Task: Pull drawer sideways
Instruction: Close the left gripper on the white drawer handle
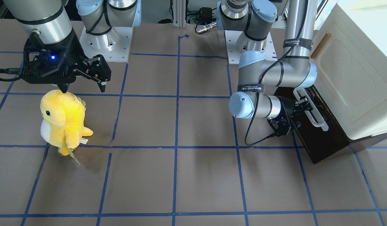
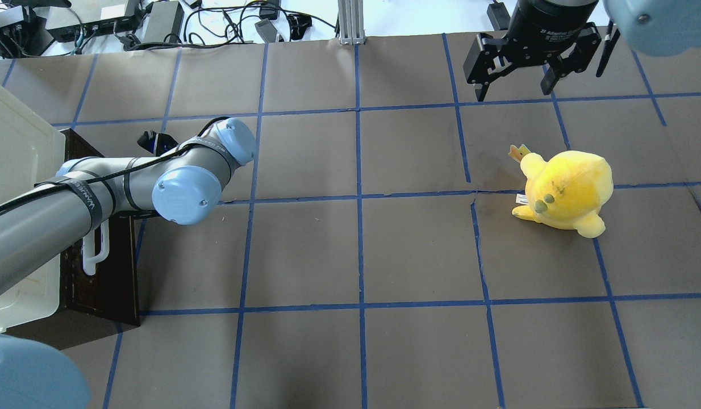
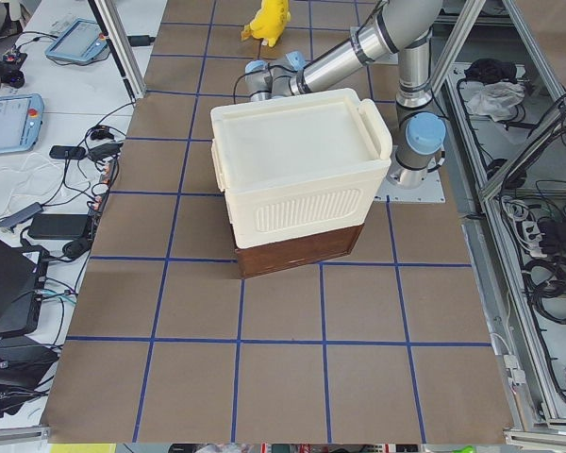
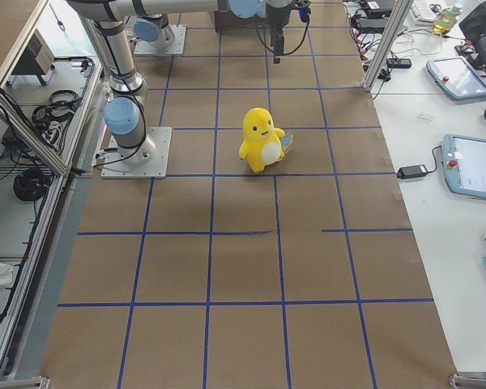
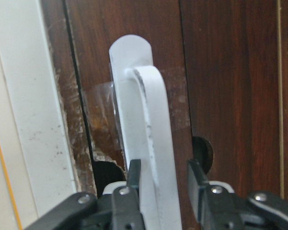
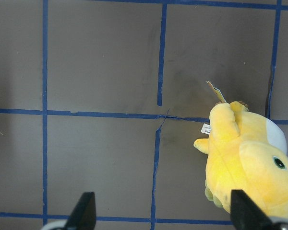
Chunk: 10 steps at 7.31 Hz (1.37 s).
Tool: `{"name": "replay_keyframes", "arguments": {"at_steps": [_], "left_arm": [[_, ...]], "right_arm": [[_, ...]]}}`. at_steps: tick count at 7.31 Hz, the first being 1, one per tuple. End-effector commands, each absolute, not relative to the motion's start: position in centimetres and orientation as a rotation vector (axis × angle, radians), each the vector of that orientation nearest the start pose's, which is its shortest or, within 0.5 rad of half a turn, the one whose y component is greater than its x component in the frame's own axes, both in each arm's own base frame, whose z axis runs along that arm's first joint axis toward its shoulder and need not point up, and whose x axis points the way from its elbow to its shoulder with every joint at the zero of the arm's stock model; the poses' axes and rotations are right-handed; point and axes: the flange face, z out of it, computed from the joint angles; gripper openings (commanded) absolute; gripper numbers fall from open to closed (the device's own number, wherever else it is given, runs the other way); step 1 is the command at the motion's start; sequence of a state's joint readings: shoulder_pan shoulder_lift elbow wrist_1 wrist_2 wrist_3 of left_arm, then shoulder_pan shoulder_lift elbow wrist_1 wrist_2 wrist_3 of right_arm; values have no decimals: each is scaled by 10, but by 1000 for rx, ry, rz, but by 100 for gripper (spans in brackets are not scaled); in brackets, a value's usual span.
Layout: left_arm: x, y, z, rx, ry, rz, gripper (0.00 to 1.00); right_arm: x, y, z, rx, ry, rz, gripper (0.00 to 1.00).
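Observation:
The dark brown drawer sits under the cream-white cabinet at the table's end, and its front stands a little out from the cabinet. Its long white bar handle runs along the front. My left gripper is at that handle. In the left wrist view the fingers sit close on both sides of the white bar, not yet shut on it. My right gripper is open and empty, held above the table.
A yellow plush toy stands on the brown table just below my right gripper; it also shows in the right wrist view. The table is gridded with blue tape. Both arm bases stand at the table's robot side.

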State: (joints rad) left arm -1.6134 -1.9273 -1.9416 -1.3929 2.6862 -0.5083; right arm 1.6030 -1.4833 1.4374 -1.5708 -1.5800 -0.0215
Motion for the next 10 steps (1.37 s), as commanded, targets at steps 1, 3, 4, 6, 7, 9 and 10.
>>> {"name": "replay_keyframes", "arguments": {"at_steps": [1, 3, 4, 6, 7, 9, 10], "left_arm": [[-65, -502, 211, -105, 1959, 204, 30], [-65, -503, 212, -97, 1961, 208, 25], [-66, -503, 212, -96, 1966, 210, 23], [-67, -505, 211, -98, 1969, 206, 23], [-68, -504, 210, -97, 1971, 210, 23], [-69, -505, 211, -82, 1969, 206, 23], [-74, -511, 215, -60, 1981, 202, 23]], "right_arm": [[149, -529, 509, -84, 3149, -73, 100], [149, -529, 509, -84, 3149, -73, 100], [149, -529, 509, -84, 3149, -73, 100], [149, -529, 509, -84, 3149, -73, 100], [149, -529, 509, -84, 3149, -73, 100], [149, -529, 509, -84, 3149, -73, 100], [149, -529, 509, -84, 3149, -73, 100]]}}
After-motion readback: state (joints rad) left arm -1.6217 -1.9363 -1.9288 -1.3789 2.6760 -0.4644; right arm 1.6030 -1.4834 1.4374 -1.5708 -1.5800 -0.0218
